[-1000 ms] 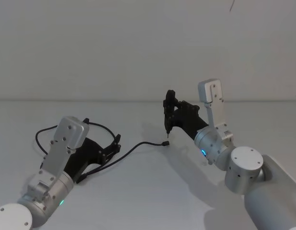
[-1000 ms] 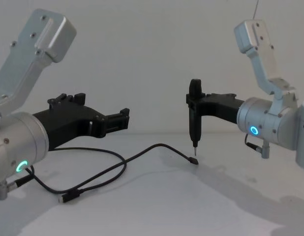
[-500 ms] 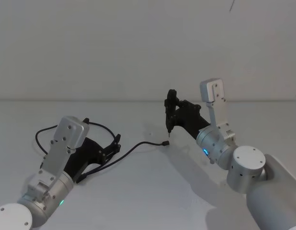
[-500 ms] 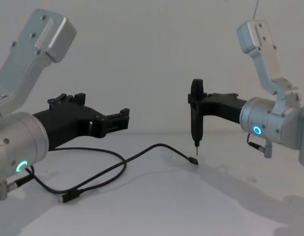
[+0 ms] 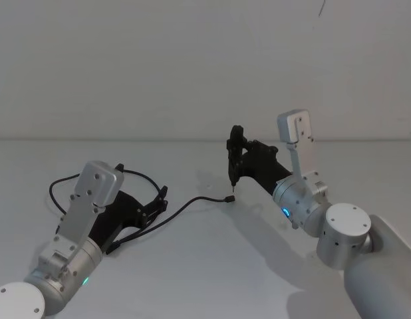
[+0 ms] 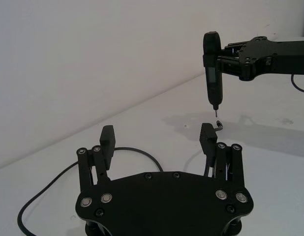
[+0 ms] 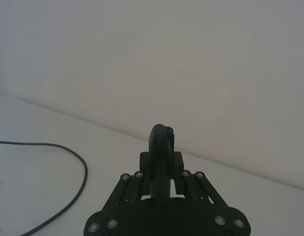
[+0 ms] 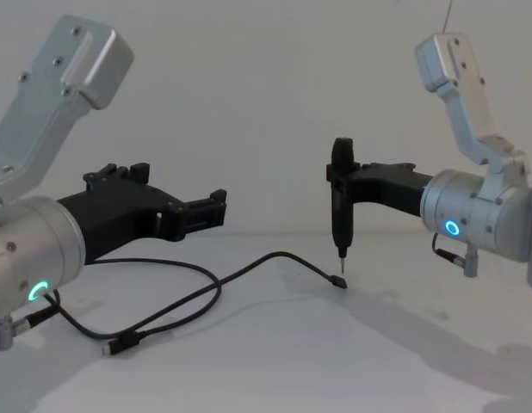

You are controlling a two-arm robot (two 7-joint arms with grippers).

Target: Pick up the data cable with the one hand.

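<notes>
My right gripper (image 8: 345, 184) reaches in from the right of the chest view, its jaws clamped on a slim black tool (image 8: 337, 215) that hangs upright, pale tip down. The data cable (image 8: 283, 253) lies on the white table (image 8: 378, 361) in loose curves across the lower left and centre of that view. One small plug (image 8: 338, 281) rests just under the tool's tip, close but apart from it as far as I can tell.

My left gripper (image 6: 157, 140) sits in the left half of the head view, jaws wide apart with nothing between them, above the cable's looped part.

I judge this to be the approach: nothing is lifted, and the whole cord is flat on the table. With my right jaws already full, the next move looks awkward. I would need a short, careful drop onto the plug end — a thin, slippery target that could skid away from a pointed tip.
</notes>
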